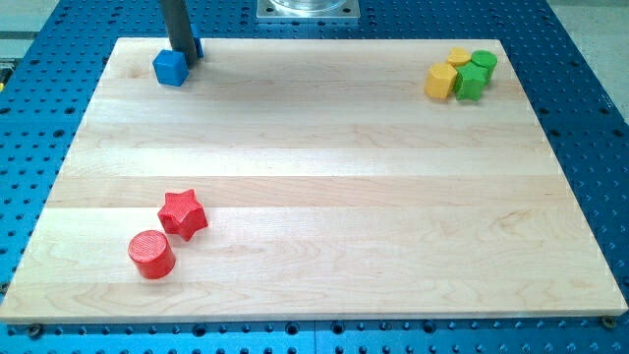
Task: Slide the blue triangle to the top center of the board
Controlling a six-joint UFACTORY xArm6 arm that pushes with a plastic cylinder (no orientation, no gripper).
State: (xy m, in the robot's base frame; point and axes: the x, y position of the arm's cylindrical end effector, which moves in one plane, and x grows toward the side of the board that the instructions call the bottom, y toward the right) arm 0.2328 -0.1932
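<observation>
My tip [181, 54] stands at the top left corner of the wooden board [314, 167]. A blue block [170, 68], cube-like in shape, sits just below and left of the tip, touching or nearly touching it. A second blue block [198, 46] peeks out from behind the rod on its right side. It is mostly hidden, so I cannot make out its shape. The rod rises out of the view's top.
Two yellow blocks [441, 81] [459, 56] and two green blocks [484, 63] [470, 84] cluster at the top right. A red star [183, 213] and a red cylinder [151, 254] lie at the bottom left. A metal mount [308, 9] is above the board's top centre.
</observation>
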